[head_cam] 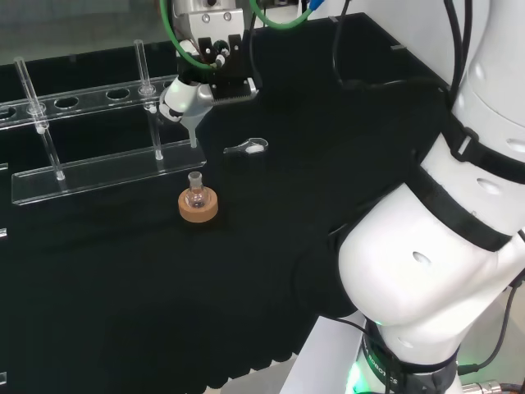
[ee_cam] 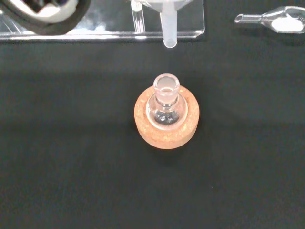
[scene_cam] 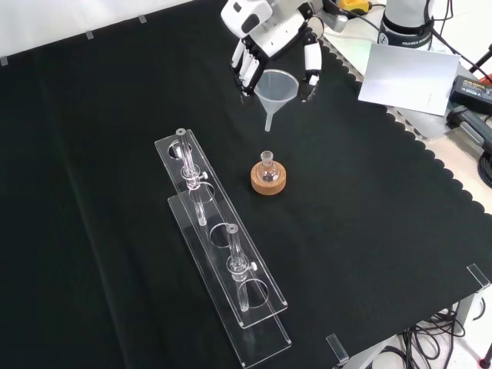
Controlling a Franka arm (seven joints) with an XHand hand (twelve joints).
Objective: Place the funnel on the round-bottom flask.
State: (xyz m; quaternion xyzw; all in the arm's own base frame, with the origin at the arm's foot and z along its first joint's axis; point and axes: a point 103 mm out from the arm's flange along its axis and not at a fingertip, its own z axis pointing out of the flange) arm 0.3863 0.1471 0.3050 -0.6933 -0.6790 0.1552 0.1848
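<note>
The black cloth-covered table [scene_cam: 92, 138] spreads wide under everything, mostly bare. On it, to the left in the front view, the long clear acrylic test-tube rack [scene_cam: 223, 254] runs toward the near edge with thin glass tubes upright in its holes. Above the far part of the cloth hangs the black and white robot hand [scene_cam: 265, 42], its fingers curled around the rim of the clear plastic funnel [scene_cam: 277, 88], which it carries upright in the air with the stem pointing down. Below and a little nearer sits the small clear glass round-bottom flask [scene_cam: 267, 167] in its tan cork ring stand [scene_cam: 269, 181], neck open and upright. A small clear glass scoop [head_cam: 247, 148] lies near the flask, to its right in the head view.

In the wrist view the funnel's stem tip stands apart from the flask's mouth, not yet over it. The risk I see is the narrow neck: if the stem comes down off-centre it could strike the rim and tip the flask off its ring, or the funnel could lean and fall once let go.

There is open cloth all around the flask. The rack stands beside it, close enough to mind on the way over.
</note>
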